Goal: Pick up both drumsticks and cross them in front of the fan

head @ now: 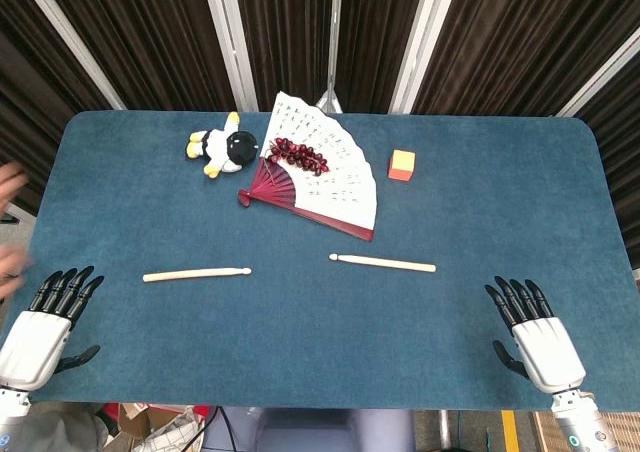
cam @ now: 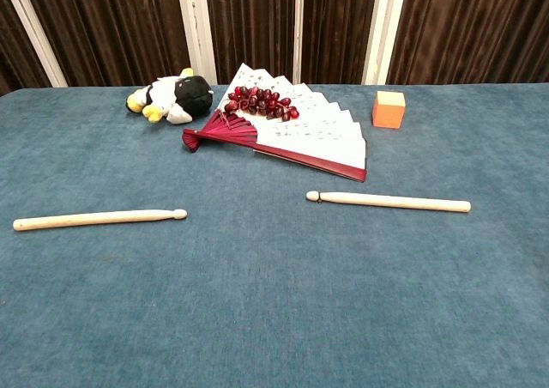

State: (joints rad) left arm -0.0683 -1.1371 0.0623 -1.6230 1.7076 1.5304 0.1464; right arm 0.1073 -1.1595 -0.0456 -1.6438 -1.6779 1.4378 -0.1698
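A blue felt table (head: 480, 172) stands before dark curtains. 2 drumsticks lie flat near the spread fan (head: 325, 167), the left drumstick (head: 196, 273) and right drumstick (head: 383, 263) tip to tip, well apart. The left hand (head: 45, 327) and right hand (head: 535, 334) hover released above the near edge, fingers spread; a cherry bunch (head: 298, 153) lies on the fan.

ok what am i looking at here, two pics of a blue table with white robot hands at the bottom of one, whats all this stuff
A two-armed robot sits at a blue table. The head view looks down from above; the chest view looks across from lower. The left hand and right hand appear only from above, open, holding nothing. Two drumsticks lie apart, tips inward: the left drumstick and the right drumstick. Behind them lies an open fan with grapes on it, a plush toy and an orange block.
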